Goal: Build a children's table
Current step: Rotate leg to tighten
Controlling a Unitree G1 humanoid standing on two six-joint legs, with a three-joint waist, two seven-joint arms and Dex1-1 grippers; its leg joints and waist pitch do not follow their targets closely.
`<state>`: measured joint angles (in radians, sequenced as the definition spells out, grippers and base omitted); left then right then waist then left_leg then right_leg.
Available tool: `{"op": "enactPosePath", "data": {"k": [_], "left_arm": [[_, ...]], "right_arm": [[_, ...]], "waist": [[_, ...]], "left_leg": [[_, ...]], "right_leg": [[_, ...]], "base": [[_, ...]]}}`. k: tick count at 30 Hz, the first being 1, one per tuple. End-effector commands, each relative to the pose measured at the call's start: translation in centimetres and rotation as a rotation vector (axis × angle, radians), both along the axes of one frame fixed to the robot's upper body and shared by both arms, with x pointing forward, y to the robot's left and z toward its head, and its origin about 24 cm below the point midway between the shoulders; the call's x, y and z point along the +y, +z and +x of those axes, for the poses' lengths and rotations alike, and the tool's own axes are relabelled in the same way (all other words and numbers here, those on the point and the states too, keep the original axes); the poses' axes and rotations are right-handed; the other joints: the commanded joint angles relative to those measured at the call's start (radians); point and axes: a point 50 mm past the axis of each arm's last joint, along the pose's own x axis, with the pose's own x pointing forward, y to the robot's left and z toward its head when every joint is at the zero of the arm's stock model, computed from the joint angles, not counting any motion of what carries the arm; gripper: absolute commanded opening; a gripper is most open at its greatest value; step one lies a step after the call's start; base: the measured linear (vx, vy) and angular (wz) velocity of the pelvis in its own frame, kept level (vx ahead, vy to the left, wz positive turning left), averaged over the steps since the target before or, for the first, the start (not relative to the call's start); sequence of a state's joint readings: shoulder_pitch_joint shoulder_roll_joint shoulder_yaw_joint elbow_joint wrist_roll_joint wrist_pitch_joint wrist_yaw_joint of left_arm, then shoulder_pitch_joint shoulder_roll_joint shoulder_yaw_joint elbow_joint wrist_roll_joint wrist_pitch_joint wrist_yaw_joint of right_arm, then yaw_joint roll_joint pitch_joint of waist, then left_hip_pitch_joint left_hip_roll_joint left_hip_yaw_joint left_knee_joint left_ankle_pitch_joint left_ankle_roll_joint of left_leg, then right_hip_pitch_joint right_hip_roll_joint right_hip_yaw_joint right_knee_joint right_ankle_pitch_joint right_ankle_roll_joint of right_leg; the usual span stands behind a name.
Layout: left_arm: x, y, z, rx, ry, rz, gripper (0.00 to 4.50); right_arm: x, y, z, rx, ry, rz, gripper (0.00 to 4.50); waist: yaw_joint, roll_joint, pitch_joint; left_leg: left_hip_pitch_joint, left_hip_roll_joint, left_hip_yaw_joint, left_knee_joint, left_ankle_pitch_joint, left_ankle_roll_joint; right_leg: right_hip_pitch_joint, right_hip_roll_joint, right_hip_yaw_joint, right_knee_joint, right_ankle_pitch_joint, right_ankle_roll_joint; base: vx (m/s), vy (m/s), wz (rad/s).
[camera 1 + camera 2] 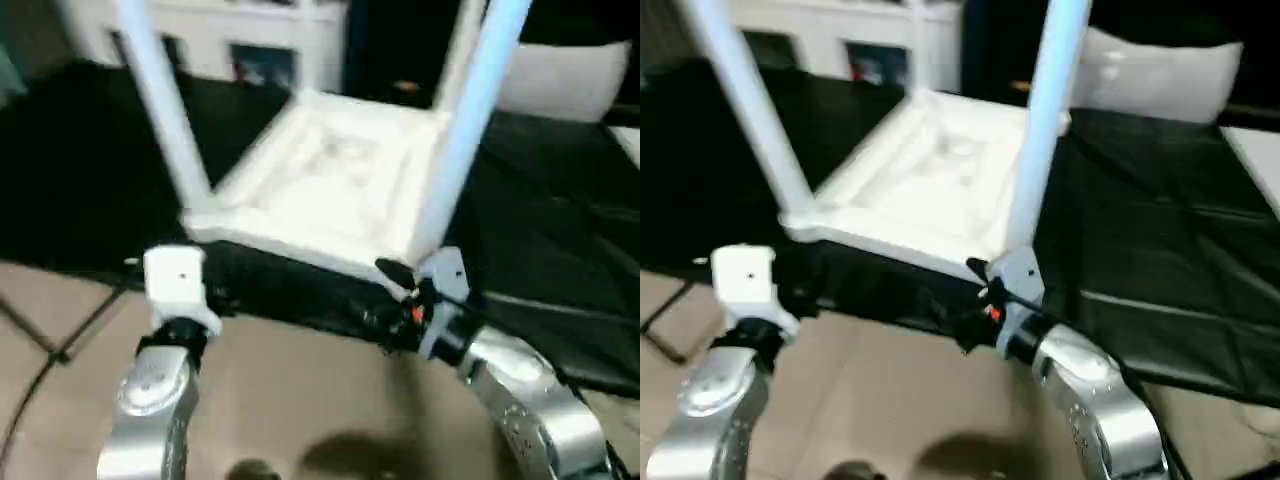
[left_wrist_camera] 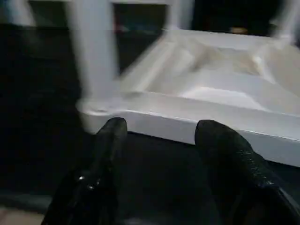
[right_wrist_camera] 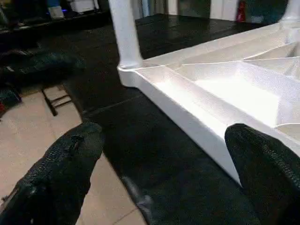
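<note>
The white tabletop (image 1: pixel 330 190) lies upside down, ribbed underside up, in the upper middle of the head view, on a black sheet (image 1: pixel 560 230) that covers the work surface. The sheet looks like thin plastic, creased and shiny on the right side of the frame. Its near edge crosses the lower middle of the picture, and below it shows a pale beige floor (image 1: pixel 300 400) with a dark cable (image 1: pixel 60 340) at lower left.

Four white tube legs stand upright from the corner sockets. The near left leg (image 1: pixel 165 110) rises toward the upper left corner of the frame, the near right leg (image 1: pixel 475 110) toward the upper right, and two far legs, one of them (image 1: pixel 460 45), stand behind.

Along the top of the frame runs a white cabinet (image 1: pixel 250 40) with dark openings; at upper right lies something pale and cushion-like (image 1: pixel 570 80), too blurred to identify.

The left gripper (image 2: pixel 159 131) hangs just short of the tabletop's near rim, below the near left corner socket, its two black fingers (image 2: pixel 110 140) apart and holding nothing. The right gripper (image 3: pixel 161 140) sits near the near right corner, fingers (image 3: pixel 70 154) spread wide over the sheet's edge with the rim between them ahead, gripping nothing.
</note>
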<state>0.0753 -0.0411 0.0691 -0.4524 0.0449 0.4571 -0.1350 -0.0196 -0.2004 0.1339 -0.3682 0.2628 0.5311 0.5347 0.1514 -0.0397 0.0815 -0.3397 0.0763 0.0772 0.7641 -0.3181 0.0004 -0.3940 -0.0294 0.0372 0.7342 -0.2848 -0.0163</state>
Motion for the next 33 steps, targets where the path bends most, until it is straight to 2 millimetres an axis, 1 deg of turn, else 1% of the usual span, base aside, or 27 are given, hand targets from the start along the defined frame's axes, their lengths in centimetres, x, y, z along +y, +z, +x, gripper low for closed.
{"op": "enactPosePath", "data": {"k": [1, 2, 3, 4, 5, 6, 7, 8, 9, 11, 12, 13, 14, 16, 17, 19, 21, 22, 23, 26, 27, 28, 29, 30, 31, 32, 33], "left_arm": [[0.3, 0.4, 0.2, -0.02, 0.033, 0.005, 2.84], [0.5, 0.4, 0.3, -0.02, 0.036, 0.008, 2.84], [0.7, 0.4, 0.4, -0.016, 0.031, 0.014, 2.84], [0.9, 0.4, 0.5, -0.011, 0.029, 0.018, 2.84], [0.9, 0.4, 0.5, -0.01, 0.028, 0.019, 2.84], [1.0, 0.4, 0.5, -0.007, 0.026, 0.021, 2.84], [1.0, 0.4, 0.6, -0.004, 0.014, 0.018, 2.84], [1.0, 0.4, 0.9, 0.004, -0.006, 0.017, 2.84], [1.0, 0.4, 0.9, 0.006, -0.01, 0.018, 2.84], [1.1, 0.4, 1.0, 0.008, -0.016, 0.02, 2.84], [1.1, 0.4, 1.2, 0.005, -0.028, 0.023, 2.84], [1.1, 0.5, 1.3, -0.001, -0.041, 0.023, 2.84], [1.0, 0.6, 1.3, -0.009, -0.053, 0.023, 2.84], [0.7, 0.2, 0.8, 0.029, -0.062, 0.003, 2.84], [0.5, 0.0, 0.5, 0.044, -0.061, 0.008, 2.84], [0.4, -0.2, 0.1, 0.045, -0.058, 0.023, 2.84], [0.3, -0.6, -0.7, 0.066, -0.058, 0.037, 2.84], [0.3, -0.6, -0.7, 0.063, -0.06, 0.03, 2.84], [0.3, -0.6, -0.7, 0.063, -0.06, 0.03, 2.84], [0.3, -0.4, -0.6, 0.048, -0.079, 0.023, 2.84], [0.3, -0.4, -0.5, 0.048, -0.084, 0.023, 2.84], [0.3, -0.4, -0.5, 0.048, -0.084, 0.023, 2.84], [0.4, -0.3, -0.4, 0.042, -0.084, 0.026, 2.84], [0.5, -0.1, -0.2, 0.039, -0.082, 0.028, 2.84], [0.6, -0.1, -0.1, 0.037, -0.079, 0.031, 2.84], [0.6, 0.0, -0.1, 0.033, -0.078, 0.033, 2.84], [0.6, 0.0, 0.0, 0.032, -0.077, 0.033, 2.84]], "right_arm": [[0.1, 0.3, 0.2, -0.03, -0.001, 0.0, 4.5], [0.1, 0.5, 0.3, -0.04, -0.006, 0.006, 4.5], [0.1, 0.7, 0.6, -0.06, -0.016, 0.011, 4.5], [0.1, 0.9, 0.9, -0.074, -0.023, 0.015, 4.5], [0.1, 1.0, 0.9, -0.078, -0.024, 0.017, 4.5], [0.1, 1.1, 1.0, -0.085, -0.027, 0.022, 4.5], [0.2, 1.2, 1.2, -0.089, -0.027, 0.028, 4.5], [0.4, 1.3, 1.3, -0.083, -0.019, 0.033, 4.5], [0.4, 1.2, 1.3, -0.08, -0.016, 0.033, 4.5], [0.5, 1.2, 1.3, -0.078, -0.014, 0.033, 4.5], [0.6, 1.2, 1.5, -0.077, -0.022, 0.026, 4.5], [0.5, 1.1, 1.7, -0.08, -0.048, 0.013, 4.5], [0.5, 1.0, 1.8, -0.084, -0.076, -0.002, 4.5], [0.3, 0.2, 1.8, -0.005, -0.135, -0.025, 4.5], [0.2, -0.1, 1.5, 0.026, -0.144, -0.026, 4.5], [0.1, -0.3, 1.0, 0.039, -0.13, -0.019, 4.5], [0.0, -0.6, 0.0, 0.025, -0.104, -0.012, 4.5], [-0.1, -0.6, -0.2, 0.025, -0.105, -0.01, 4.5], [-0.1, -0.6, -0.2, 0.025, -0.105, -0.01, 4.5], [-0.2, -0.9, -0.5, 0.039, -0.131, -0.006, 4.5], [-0.3, -0.9, -0.5, 0.045, -0.143, -0.009, 4.5], [-0.3, -0.9, -0.5, 0.045, -0.143, -0.009, 4.5], [-0.5, -1.0, -0.4, 0.049, -0.166, -0.008, 4.5], [-0.7, -1.0, -0.3, 0.059, -0.186, -0.002, 4.5], [-0.8, -0.9, -0.2, 0.064, -0.197, 0.002, 4.5], [-0.8, -0.8, -0.2, 0.06, -0.205, 0.004, 4.5], [-0.8, -0.7, -0.1, 0.051, -0.208, 0.013, 4.5]], "waist": [[-0.003, -0.025, -0.041], [-0.019, 0.037, -0.045], [-0.055, 0.059, -0.03], [-0.073, 0.069, -0.035], [-0.092, 0.08, -0.04], [-0.107, 0.075, -0.032], [-0.111, 0.067, -0.03], [-0.115, 0.061, -0.018], [-0.121, 0.051, -0.014], [-0.13, 0.045, -0.015], [-0.133, 0.049, -0.018], [-0.133, 0.049, -0.018], [-0.136, 0.046, -0.026], [-0.132, 0.052, -0.028], [-0.131, 0.046, -0.033], [-0.124, 0.045, -0.034], [-0.12, 0.044, -0.03], [-0.114, 0.054, -0.033], [-0.116, 0.046, -0.039], [-0.111, 0.049, -0.047], [-0.109, 0.046, -0.05], [-0.103, 0.042, -0.055], [-0.097, 0.035, -0.061], [-0.073, 0.024, -0.06], [-0.055, 0.023, -0.059], [-0.029, 0.023, -0.053], [-0.02, 0.024, -0.049]], "left_leg": [[-0.02, 0.024, -0.019, -0.062, 0.078, 0.045], [0.002, 0.082, -0.029, -0.181, 0.149, 0.02], [0.025, 0.146, -0.05, -0.242, -0.159, 0.029], [0.027, 0.169, -0.061, -0.254, -0.272, -0.003], [0.023, 0.173, -0.066, -0.266, -0.393, -0.042], [0.009, 0.165, -0.064, -0.275, -0.451, -0.058], [0.003, 0.157, -0.058, -0.273, -0.458, -0.061], [0.003, 0.143, -0.042, -0.27, -0.491, -0.076], [0.013, 0.132, -0.032, -0.26, -0.526, -0.094], [0.009, 0.127, -0.028, -0.253, -0.489, -0.1], [0.005, 0.126, -0.029, -0.256, -0.489, -0.102], [0.005, 0.126, -0.029, -0.256, -0.489, -0.102], [-0.007, 0.13, -0.03, -0.261, -0.437, -0.098], [-0.012, 0.132, -0.023, -0.258, -0.358, -0.09], [-0.018, 0.133, -0.016, -0.253, -0.281, -0.077], [-0.016, 0.137, -0.004, -0.25, -0.225, -0.051], [-0.019, 0.142, 0.003, -0.252, -0.244, -0.046], [-0.018, 0.143, 0.005, -0.251, -0.234, -0.051], [-0.02, 0.142, 0.008, -0.249, -0.202, -0.046], [-0.034, 0.14, 0.018, -0.242, -0.059, -0.007], [-0.037, 0.133, 0.025, -0.236, -0.031, 0.012], [-0.045, 0.124, 0.033, -0.225, 0.032, 0.072], [-0.022, 0.113, 0.072, -0.201, 0.035, 0.057], [-0.031, 0.094, 0.081, -0.164, -0.013, 0.017], [-0.039, 0.092, 0.069, -0.139, -0.034, 0.01], [-0.06, 0.09, 0.038, -0.082, -0.072, -0.01], [-0.084, 0.077, -0.001, -0.047, -0.083, -0.03]], "right_leg": [[0.075, -0.132, 0.133, -0.188, -0.011, 0.094], [0.069, -0.089, 0.048, -0.193, -0.123, -0.095], [0.031, -0.046, 0.0, -0.185, -0.229, -0.129], [0.032, -0.045, -0.01, -0.165, -0.209, -0.136], [0.045, -0.055, -0.03, -0.161, -0.108, -0.142], [0.06, -0.07, -0.042, -0.174, -0.067, -0.135], [0.064, -0.08, -0.042, -0.183, -0.086, -0.132], [0.057, -0.096, -0.041, -0.205, -0.22, -0.114], [0.047, -0.11, -0.044, -0.232, -0.416, -0.075], [0.044, -0.124, -0.044, -0.251, -0.531, -0.046], [0.048, -0.122, -0.054, -0.253, -0.538, -0.032], [0.048, -0.122, -0.054, -0.253, -0.538, -0.032], [0.061, -0.126, -0.06, -0.247, -0.442, -0.042], [0.055, -0.127, -0.049, -0.239, -0.343, -0.078], [0.055, -0.128, -0.041, -0.231, -0.278, -0.106], [0.051, -0.128, -0.038, -0.23, -0.26, -0.126], [0.047, -0.126, -0.038, -0.233, -0.293, -0.124], [0.044, -0.124, -0.037, -0.229, -0.271, -0.13], [0.047, -0.12, -0.037, -0.227, -0.227, -0.136], [0.056, -0.123, -0.038, -0.214, -0.081, -0.165], [0.057, -0.13, -0.034, -0.213, -0.061, -0.177], [0.069, -0.151, -0.023, -0.213, -0.025, -0.215], [0.056, -0.141, 0.023, -0.226, -0.034, -0.234], [0.079, -0.152, 0.099, -0.25, -0.09, -0.247], [0.092, -0.178, 0.138, -0.263, -0.125, -0.262], [0.107, -0.212, 0.217, -0.285, -0.184, -0.297], [0.111, -0.209, 0.242, -0.286, -0.248, -0.305]], "base": [[-0.112, 0.052, 0.14], [-0.179, 0.129, 0.15], [-0.125, 0.12, 0.01], [-0.121, 0.15, 0.03], [-0.101, 0.141, 0.02], [-0.101, 0.141, 0.02], [-0.09, 0.12, -0.04], [-0.097, 0.086, -0.05], [-0.097, 0.086, -0.05], [-0.037, 0.028, -0.01], [0.0, 0.0, 0.0], [0.0, 0.0, 0.0], [0.0, 0.0, 0.0], [0.0, 0.0, 0.0], [0.0, 0.0, 0.0], [0.0, 0.0, 0.0], [0.0, 0.0, 0.0], [0.058, -0.03, 0.04], [0.06, -0.034, 0.04], [0.055, -0.029, 0.01], [0.056, -0.023, -0.01], [0.056, -0.017, 0.0], [0.049, 0.004, -0.18], [0.049, 0.004, -0.18], [0.035, 0.044, -0.44], [0.013, 0.104, -0.63], [0.013, 0.104, -0.63]]}}
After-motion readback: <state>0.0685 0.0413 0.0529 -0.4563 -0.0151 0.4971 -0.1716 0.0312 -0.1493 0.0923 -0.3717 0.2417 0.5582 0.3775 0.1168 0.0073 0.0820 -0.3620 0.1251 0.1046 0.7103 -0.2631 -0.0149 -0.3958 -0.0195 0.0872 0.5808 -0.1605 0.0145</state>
